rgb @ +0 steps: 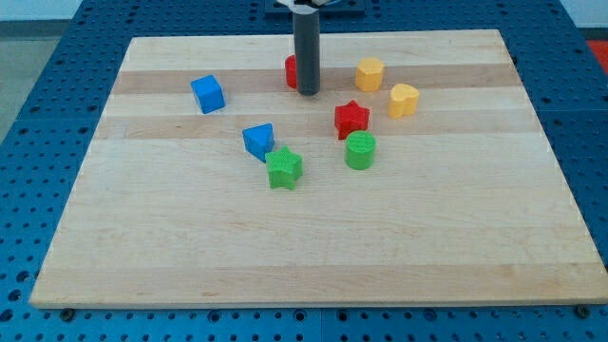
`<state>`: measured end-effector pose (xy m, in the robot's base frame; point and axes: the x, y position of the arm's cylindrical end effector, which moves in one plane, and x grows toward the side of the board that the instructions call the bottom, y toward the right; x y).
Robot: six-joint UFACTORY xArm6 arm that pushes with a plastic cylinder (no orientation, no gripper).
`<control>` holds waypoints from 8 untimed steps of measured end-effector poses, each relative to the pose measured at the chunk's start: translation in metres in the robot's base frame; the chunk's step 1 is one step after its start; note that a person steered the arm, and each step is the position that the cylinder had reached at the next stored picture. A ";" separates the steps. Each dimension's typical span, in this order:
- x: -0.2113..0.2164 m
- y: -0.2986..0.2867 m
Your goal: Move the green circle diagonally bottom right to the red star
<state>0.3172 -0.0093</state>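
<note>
Well, here is the board as I see it, w/ short labels.

My tip (308, 92): lower end of my dark rod, it stands on the wooden board (313, 256) near the view's top, approx. in the middle left-to-right.
Fingers: I have none, only the straight rod, so there is nothing to open or close and nothing is gripped.
Red block (292, 71): just at the view's left of my rod and partly hidden behind it; shape I cannot tell. If my tip touches it, I cannot tell either.
Green circle (360, 150): the task's thing. It lies just below the red star, very close, maybe touching. It is well apart from my tip, toward the view's bottom right.
Red star (351, 118): between my tip and the green circle, a bit to the view's right of my tip.
Yellow blocks: one (370, 72) at the view's right of my rod, near the top; the other, heart-like (404, 99), further right and lower, near the red star.
Blue cube (207, 93): at the view's left, well apart from my tip.
Blue block (258, 140): below-left of my tip, shape not clear; touching or nearly the green star.
Green star (284, 167): just below-right of that blue block, left of the green circle w/ a gap.
</note>
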 end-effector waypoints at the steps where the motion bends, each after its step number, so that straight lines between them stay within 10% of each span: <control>1: 0.000 0.010; 8: -0.047 0.022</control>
<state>0.2701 0.0124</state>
